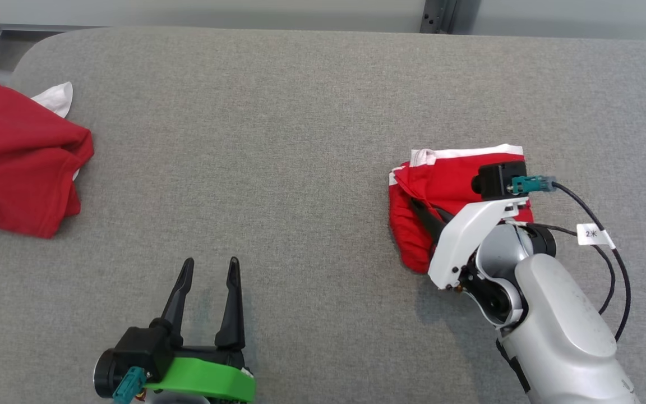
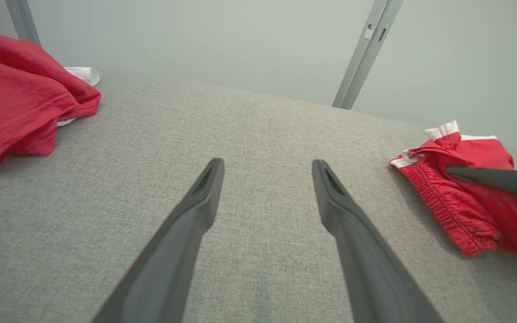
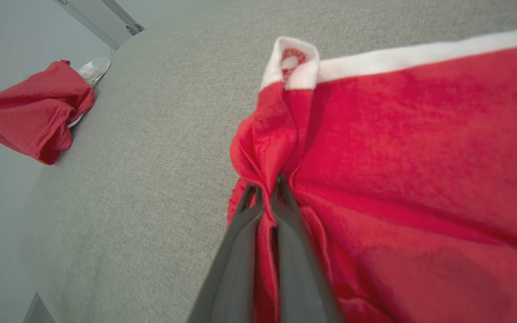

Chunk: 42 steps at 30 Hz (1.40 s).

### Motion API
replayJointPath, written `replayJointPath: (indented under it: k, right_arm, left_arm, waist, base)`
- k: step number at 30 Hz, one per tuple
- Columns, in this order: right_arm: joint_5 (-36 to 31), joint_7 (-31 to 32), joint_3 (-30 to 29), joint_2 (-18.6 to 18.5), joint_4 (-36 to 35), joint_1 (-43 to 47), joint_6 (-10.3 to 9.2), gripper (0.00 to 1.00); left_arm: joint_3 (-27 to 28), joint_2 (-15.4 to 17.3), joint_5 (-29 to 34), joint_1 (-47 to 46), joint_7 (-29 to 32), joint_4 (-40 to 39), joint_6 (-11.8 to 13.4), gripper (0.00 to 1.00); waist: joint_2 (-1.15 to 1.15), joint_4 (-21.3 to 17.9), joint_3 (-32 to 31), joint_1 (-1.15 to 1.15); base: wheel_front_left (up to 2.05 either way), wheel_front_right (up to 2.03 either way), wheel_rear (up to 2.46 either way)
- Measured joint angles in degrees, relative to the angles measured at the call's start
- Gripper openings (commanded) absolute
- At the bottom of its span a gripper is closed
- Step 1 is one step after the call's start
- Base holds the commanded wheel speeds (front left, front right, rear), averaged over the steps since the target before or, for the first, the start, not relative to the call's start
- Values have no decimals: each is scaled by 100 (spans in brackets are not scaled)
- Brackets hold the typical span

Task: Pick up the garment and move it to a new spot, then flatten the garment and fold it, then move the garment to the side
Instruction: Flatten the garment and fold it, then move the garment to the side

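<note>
Left gripper (image 1: 211,261): nearest to you, low on the left of the head view. Its two fingers stand wide apart and hold nothing. Between them is only the grey table (image 1: 300,101).
Right gripper (image 1: 414,203): a little farther, on the right. The fingers are pressed together on a raised fold of the garment (image 1: 457,177), so it grasps the cloth.
Garment: a compact red bundle with white trim on the right part of the table, touching the right gripper and well apart from the left one.
Relation for the move: the pinch sits at the bundle's left edge, and most of the cloth lies ahead and to the right of it. I judge that a sideways pull would drag the rest behind, so you should lift first.
Long axis: not clear, because the bundle is nearly as deep as it is wide. The white-trimmed edge runs left to right along the far side.
Nearer arm: the right one, clearly.
Right wrist view: it shows you the pinch itself, with cloth squeezed between both fingers. The head view gives it only from above, partly under the white wrist cover.
Left wrist view: it shows the gathered elastic hem and one right finger lying over the bundle.
Other red cloth (image 1: 14,163): far left, near the table's edge, with something white behind it.
</note>
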Motion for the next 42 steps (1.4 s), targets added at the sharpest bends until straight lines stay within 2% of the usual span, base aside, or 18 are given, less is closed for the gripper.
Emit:
replayJointPath:
  k: [1, 2, 3, 9, 14, 24, 31, 35, 42]
  right_arm:
    - [-12, -89, 69, 1, 125, -52, 0, 7]
    - [-52, -189, 112, 2, 223, -102, 0, 44]
    - [-96, -327, 155, 2, 307, -144, 0, 100]
    - [-131, -1055, 372, 7, 578, -268, 0, 100]
    - [-625, -1850, 105, -18, 323, -41, 1, 100]
    - [-1436, -3243, -909, -781, -445, 1492, 2, 100]
    - [-1862, -3608, -1675, -860, -439, 2342, 3, 100]
    - [-1970, -3627, -2014, -668, -681, 2640, 2, 100]
    - [-2129, -3627, -2218, -428, -839, 2966, 2, 100]
  left_arm:
    - [-10, -2, 0, -4, 0, 15, -1, 100]
    - [-18, -3, 0, -8, 0, 29, -1, 100]
    - [-24, -4, 0, -13, 0, 44, -8, 100]
    - [-9, -9, -25, -18, 0, 104, -15, 100]
    - [85, -12, -43, 137, 0, 110, 5, 100]
    - [389, -14, 18, 671, 0, 23, 14, 100]
    - [684, -19, 118, 899, 0, -69, -86, 100]
    - [878, -20, 163, 982, 0, -80, -142, 100]
    - [1061, -19, 160, 1051, 0, -73, -194, 100]
  waist:
    - [0, -13, 5, 0]
    - [0, -25, 8, 0]
    - [0, -36, 10, 0]
    - [0, -112, -80, 0]
    - [0, -200, -309, 0]
    - [0, -469, -932, 0]
    - [0, -641, -1283, 0]
    - [0, -684, -1376, 0]
    - [0, -627, -1353, 0]
  base:
    - [0, 0, 0]
    - [0, 0, 0]
    - [0, 0, 0]
    - [0, 0, 0]
    - [0, 0, 0]
    - [0, 0, 0]
    - [0, 0, 0]
    - [0, 0, 0]
    - [0, 0, 0]
